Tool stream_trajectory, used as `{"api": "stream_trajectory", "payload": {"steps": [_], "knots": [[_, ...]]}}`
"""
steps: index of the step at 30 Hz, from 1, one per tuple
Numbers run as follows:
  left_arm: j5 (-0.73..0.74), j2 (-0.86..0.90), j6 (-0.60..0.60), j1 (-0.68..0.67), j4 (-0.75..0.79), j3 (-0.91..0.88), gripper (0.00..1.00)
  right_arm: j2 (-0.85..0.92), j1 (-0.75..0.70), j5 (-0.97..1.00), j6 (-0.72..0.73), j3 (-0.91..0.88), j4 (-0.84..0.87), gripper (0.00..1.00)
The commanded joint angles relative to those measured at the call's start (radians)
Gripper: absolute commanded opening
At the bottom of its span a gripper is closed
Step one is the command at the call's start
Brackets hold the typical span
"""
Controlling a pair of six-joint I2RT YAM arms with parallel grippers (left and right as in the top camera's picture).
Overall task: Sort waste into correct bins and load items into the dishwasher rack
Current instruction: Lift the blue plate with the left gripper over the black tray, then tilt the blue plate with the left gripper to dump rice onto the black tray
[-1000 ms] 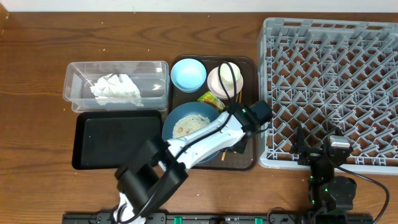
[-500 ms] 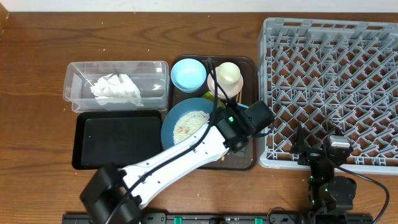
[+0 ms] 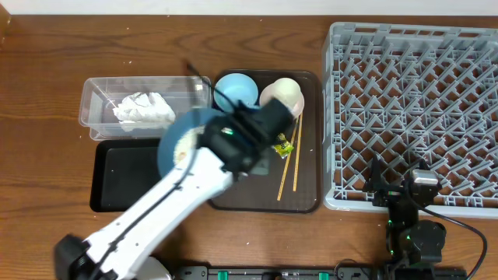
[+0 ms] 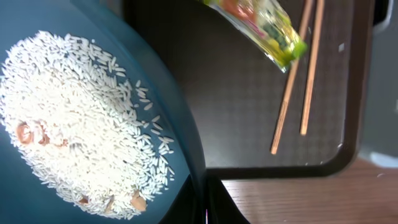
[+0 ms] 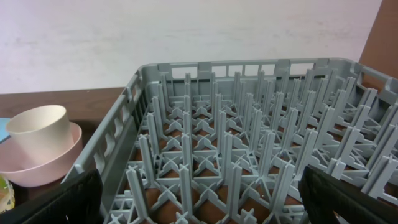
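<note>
Two chopsticks (image 3: 287, 166) and a wrapper (image 3: 282, 145) lie on the brown tray (image 3: 307, 190) at centre. The left arm crosses it from lower left. The left gripper (image 4: 203, 204), pinched shut on the rim of the rice-laden plate (image 3: 175, 140), holds it over the edges of the tub (image 3: 93, 93) and black tray (image 3: 117, 175). The right gripper (image 5: 199, 205) is spread wide, facing the rack (image 3: 420, 101).

- Overhead: bright, even light from above, with soft, faint shadows on the brown wooden table (image 3: 47, 93).
- The white left arm (image 3: 156, 206) and the large dark blue bowl-plate (image 3: 170, 132) are smeared by motion blur.
- Left wrist: the loose white rice grains (image 4: 81, 118) are crisp; the green-yellow snack wrapper (image 4: 267, 25) is slightly soft and shows glare.
- Right wrist: the large grey plastic lattice rack (image 5: 249, 149) is sharp, and the pale wall (image 5: 186, 31) is evenly bright.
</note>
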Motion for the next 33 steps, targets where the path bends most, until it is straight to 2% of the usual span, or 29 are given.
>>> {"api": "stream_trajectory", "payload": {"steps": [1,10,20,33], "knots": [[0.1,-0.066,0.048,0.097,-0.011,0.001,0.06,-0.003,-0.01,0.002,0.002,-0.001,-0.004,0.99],[0.401,-0.183,0.219,0.444,-0.01,0.001,0.06,-0.003,-0.01,0.002,0.002,-0.001,-0.004,0.99],[0.779,-0.206,0.457,0.803,-0.009,-0.009,0.06,-0.003,-0.01,0.002,0.002,-0.001,-0.004,0.99],[1.17,-0.206,0.671,1.094,0.048,-0.178,0.06,-0.003,-0.01,0.002,0.002,-0.001,-0.004,0.99]]}}
